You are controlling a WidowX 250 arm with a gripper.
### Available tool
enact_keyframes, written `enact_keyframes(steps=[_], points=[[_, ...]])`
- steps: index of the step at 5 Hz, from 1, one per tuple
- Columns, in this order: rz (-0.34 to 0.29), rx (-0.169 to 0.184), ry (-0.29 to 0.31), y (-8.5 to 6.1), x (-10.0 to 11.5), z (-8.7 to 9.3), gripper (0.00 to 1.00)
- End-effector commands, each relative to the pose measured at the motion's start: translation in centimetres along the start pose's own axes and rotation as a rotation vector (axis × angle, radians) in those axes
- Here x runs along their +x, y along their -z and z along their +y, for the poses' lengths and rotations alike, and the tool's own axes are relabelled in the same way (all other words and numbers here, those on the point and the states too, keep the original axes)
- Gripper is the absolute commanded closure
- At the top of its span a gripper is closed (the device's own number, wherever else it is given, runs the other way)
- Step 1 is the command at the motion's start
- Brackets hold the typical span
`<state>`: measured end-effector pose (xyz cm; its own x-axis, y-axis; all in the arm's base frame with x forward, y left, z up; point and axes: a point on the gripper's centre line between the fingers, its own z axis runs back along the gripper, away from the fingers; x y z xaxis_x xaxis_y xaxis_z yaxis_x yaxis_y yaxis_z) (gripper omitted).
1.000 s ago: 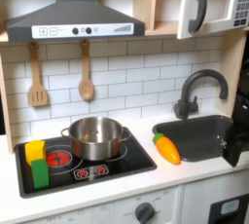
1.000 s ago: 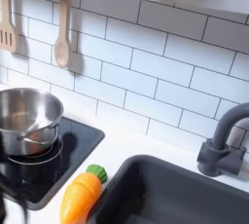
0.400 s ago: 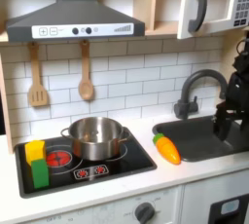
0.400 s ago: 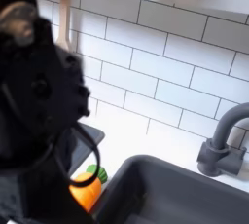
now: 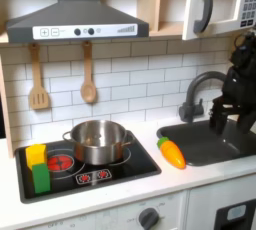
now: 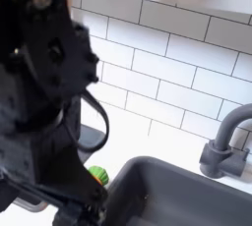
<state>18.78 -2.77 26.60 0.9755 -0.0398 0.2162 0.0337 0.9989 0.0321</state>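
Observation:
In the first exterior view my black arm stands at the right, over the dark sink [image 5: 200, 142], with the gripper [image 5: 221, 117] hanging beside the grey faucet [image 5: 199, 90]. Its fingers are too dark and blurred to read. Nothing shows in them. An orange toy carrot [image 5: 172, 153] with a green top lies on the counter just left of the sink, the nearest loose thing. In the second exterior view the arm [image 6: 44, 102] blocks the left half, and the carrot's green top [image 6: 96, 176] peeks out beside the sink's rim [image 6: 138, 166].
A steel pot [image 5: 98, 140] sits on the black stove [image 5: 100, 174], with a yellow block [image 5: 36, 154] and a green block [image 5: 41, 177] at its left. A spatula [image 5: 38, 79] and wooden spoon [image 5: 88, 74] hang on the tiled wall. A microwave [image 5: 220, 4] hangs overhead.
The arm has come in from the right edge, risen and moved left over the sink. In the second exterior view it now covers the pot and most of the carrot.

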Motion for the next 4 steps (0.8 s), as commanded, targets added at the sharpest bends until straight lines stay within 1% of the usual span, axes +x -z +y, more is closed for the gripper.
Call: enact_keyframes(steps=[1, 2, 4], points=[[-0.014, -0.007, 0.02, 0.3, 1.8, -0.2, 0.0], [-0.036, -0.013, 0.038, 0.2, 3.2, -0.7, 0.0], [-0.071, -0.02, 0.023, 0.0, 5.6, -0.8, 0.0]])
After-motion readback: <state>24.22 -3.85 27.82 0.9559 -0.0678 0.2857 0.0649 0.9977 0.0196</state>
